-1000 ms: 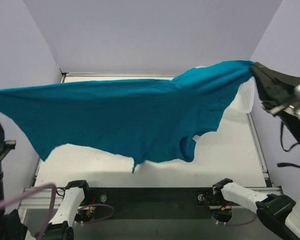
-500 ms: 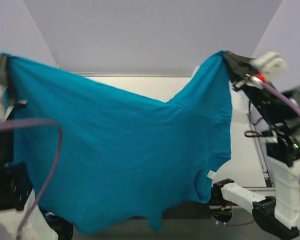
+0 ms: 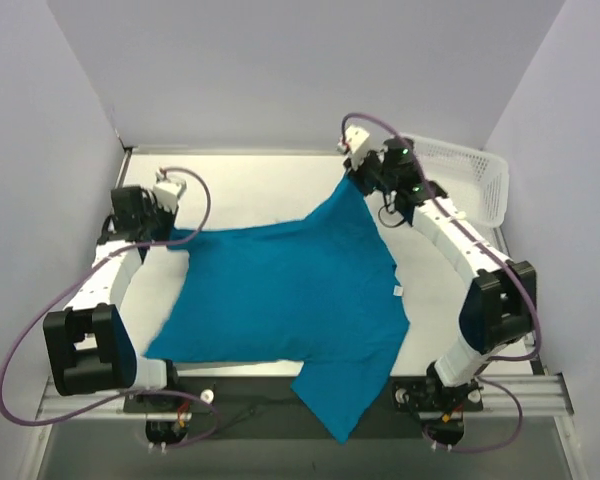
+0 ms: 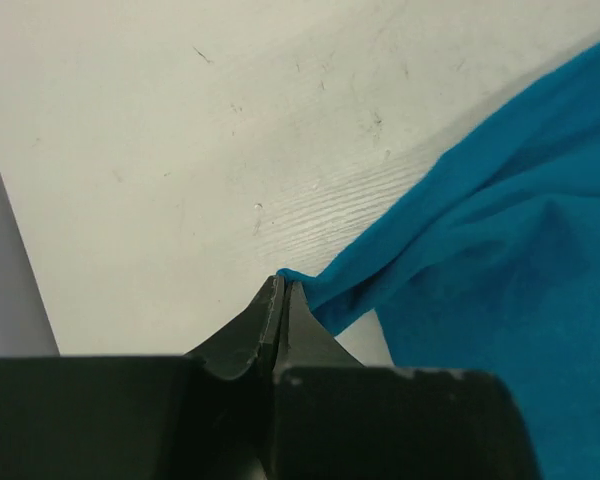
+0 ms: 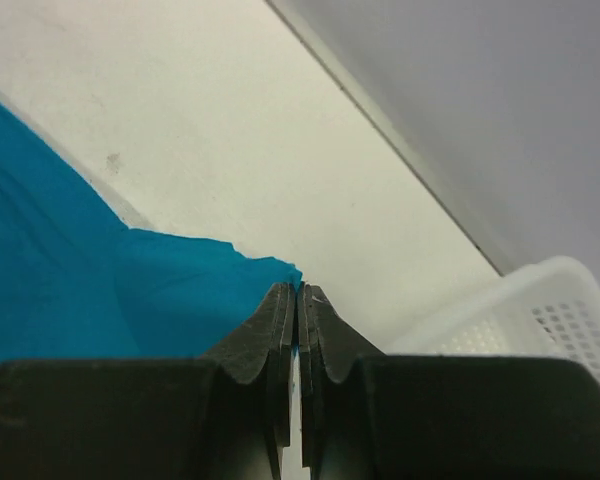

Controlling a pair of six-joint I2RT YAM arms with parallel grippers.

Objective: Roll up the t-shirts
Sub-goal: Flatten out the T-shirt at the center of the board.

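The teal-blue t-shirt (image 3: pixel 290 290) is being laid out on the white table, its far edge still held up, and one part of it hangs over the near edge. My left gripper (image 3: pixel 167 231) is shut on the shirt's left corner, low over the table. In the left wrist view its jaws (image 4: pixel 283 283) pinch the tip of the cloth (image 4: pixel 500 240). My right gripper (image 3: pixel 354 180) is shut on the far corner, near the back of the table. The right wrist view shows its jaws (image 5: pixel 298 291) closed on the edge of the t-shirt (image 5: pixel 100 290).
A white mesh basket (image 3: pixel 470 175) stands at the back right, just beyond the right gripper, and its rim (image 5: pixel 540 315) shows in the right wrist view. Grey walls enclose the table on three sides. Cables loop from both arms.
The shirt was held stretched high in the air. Both arms have swung forward and down, and it is now being laid on the table. Both grips are unchanged.
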